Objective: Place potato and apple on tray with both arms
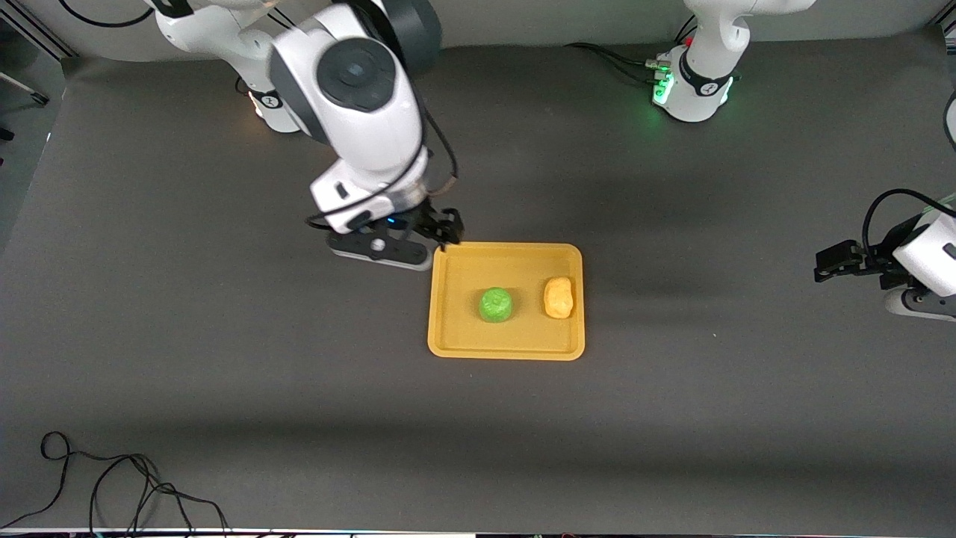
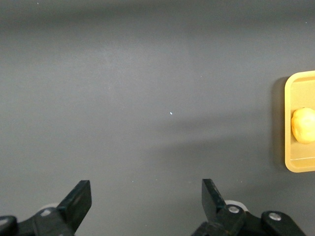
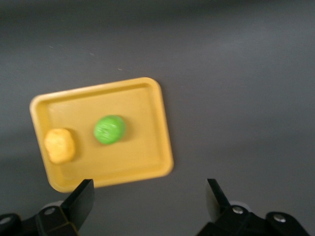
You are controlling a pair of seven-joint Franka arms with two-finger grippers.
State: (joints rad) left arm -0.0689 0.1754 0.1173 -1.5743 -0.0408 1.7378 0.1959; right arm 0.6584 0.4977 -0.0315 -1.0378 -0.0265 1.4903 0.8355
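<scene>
Your right gripper [image 1: 441, 232] hangs open and empty over the tray's [image 1: 455, 344] corner nearest its base. Your left gripper [image 1: 836, 263], also open, waits over bare tabletop [image 1: 224, 359] at its own end. On the tray, the apple [image 1: 495, 305] and potato [image 1: 559, 297] sit apart; the left wrist view catches only the potato, seemingly near the rim.

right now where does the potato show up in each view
Front view: the potato lies on the tray, beside the apple, toward the left arm's end.
Left wrist view: the potato is cut by the picture's edge, on the tray's visible strip.
Right wrist view: the potato lies on the tray beside the apple.
Shared landmark: the tray's raised rim.
</scene>
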